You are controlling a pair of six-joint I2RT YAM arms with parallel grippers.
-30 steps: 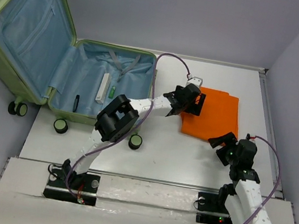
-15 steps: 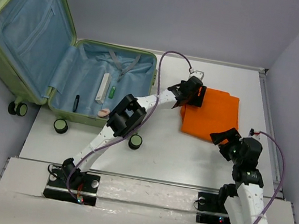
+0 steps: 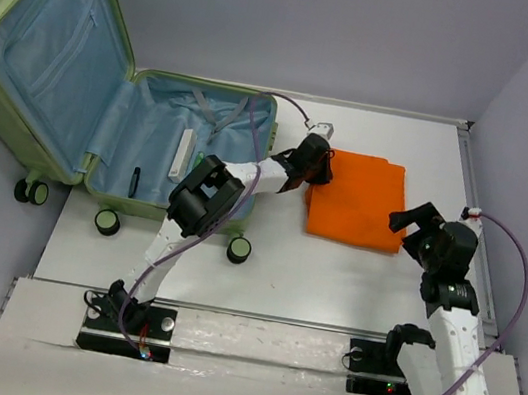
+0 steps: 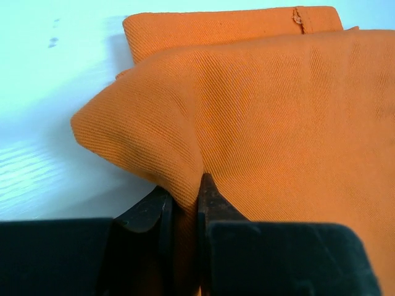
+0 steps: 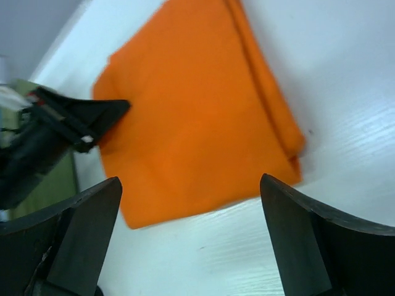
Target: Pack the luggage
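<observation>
On my far left the luggage (image 3: 149, 128) lies open on the table (image 3: 351, 283), its lid (image 3: 50, 50) propped up toward ten o'clock. The case sits at nine o'clock from the left gripper (image 3: 313, 160), near it, and that arm crosses the case's near right corner. The left gripper is clenched on a raised fold at the nine o'clock edge of the orange cloth (image 3: 357, 201); my wrist view shows the fabric pinched between both fingers. The cloth lies outside the case, at three o'clock of it. At the cloth's four o'clock side my right gripper (image 3: 418, 223) hangs with its jaws spread wide, holding nothing.
</observation>
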